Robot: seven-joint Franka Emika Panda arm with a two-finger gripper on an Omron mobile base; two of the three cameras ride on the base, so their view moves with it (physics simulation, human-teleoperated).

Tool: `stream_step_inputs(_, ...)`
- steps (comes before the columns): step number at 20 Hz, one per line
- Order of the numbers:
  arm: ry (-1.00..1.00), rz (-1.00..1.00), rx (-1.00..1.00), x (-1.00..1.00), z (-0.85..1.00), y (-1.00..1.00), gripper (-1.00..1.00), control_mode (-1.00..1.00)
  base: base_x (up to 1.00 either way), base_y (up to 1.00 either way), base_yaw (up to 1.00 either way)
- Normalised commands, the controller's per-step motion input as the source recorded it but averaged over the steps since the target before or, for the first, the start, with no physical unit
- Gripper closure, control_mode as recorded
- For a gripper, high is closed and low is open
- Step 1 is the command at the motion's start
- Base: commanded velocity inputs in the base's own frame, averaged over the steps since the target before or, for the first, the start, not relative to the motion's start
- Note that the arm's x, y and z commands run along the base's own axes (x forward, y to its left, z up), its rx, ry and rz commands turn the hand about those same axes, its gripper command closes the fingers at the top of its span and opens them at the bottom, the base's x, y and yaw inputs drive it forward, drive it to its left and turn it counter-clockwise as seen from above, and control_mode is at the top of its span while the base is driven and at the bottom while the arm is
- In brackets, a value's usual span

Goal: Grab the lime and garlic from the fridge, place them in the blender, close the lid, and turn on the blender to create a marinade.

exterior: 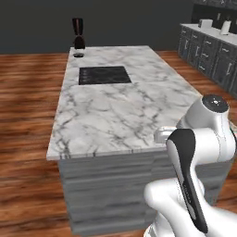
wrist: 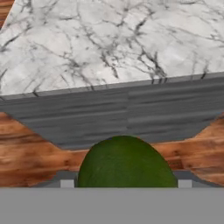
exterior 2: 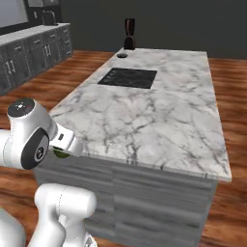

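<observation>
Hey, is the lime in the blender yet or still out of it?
Out. The lime sits in the gripper near the island edge, while the blender stands at the far corner.

Kitchen island with white grey-veined marble top stands mid-room on reddish-brown wood plank floor; its sides are grey wood-grain panels, and a black cooktop is set flush into the far half of the top. Dark grey wall closes the back of the room. A run of dark grey cabinets with pale counter and silver handles lines one side wall, well apart from the island.
</observation>
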Motion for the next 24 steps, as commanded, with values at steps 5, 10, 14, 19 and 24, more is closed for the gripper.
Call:
stream_step_inputs(5,0.00,0.00,0.00,0.00,0.00,0.00,1.00,1.00,0.29,1.00,0.00)
stream_step_inputs(10,0.00,0.00,0.00,0.00,0.00,0.00,1.00,1.00,0.00,1.00,0.00)
stream_step_inputs(14,0.00,0.00,0.00,0.00,0.00,0.00,1.00,1.00,0.36,1.00,-0.03)
stream_step_inputs(19,0.00,0.00,0.00,0.00,0.00,0.00,1.00,1.00,0.80,1.00,-0.16)
stream_step_inputs(24,0.00,0.00,0.00,0.00,0.00,0.00,1.00,1.00,0.96,1.00,-0.29)
